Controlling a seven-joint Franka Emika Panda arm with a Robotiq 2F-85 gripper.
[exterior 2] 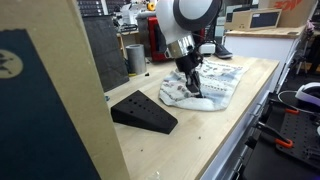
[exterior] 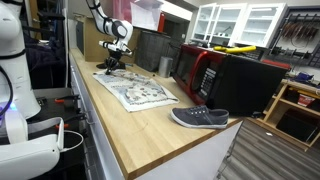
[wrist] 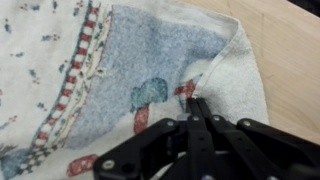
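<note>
Hand (wrist: pixel 197 100) pinching towel (wrist: pixel 120 70) near its hem, bare counter (wrist: pixel 285 60) beyond

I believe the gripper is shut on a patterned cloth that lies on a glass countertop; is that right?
Not quite: the countertop is wood, not glass, as both exterior views show. The gripper is indeed shut on the patterned cloth lying on it.

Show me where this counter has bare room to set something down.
Bare wood lies between the towel and the sneaker, and along the counter edge beside the towel. It is crowded by the microwave and at the claw pinching the towel.
</note>
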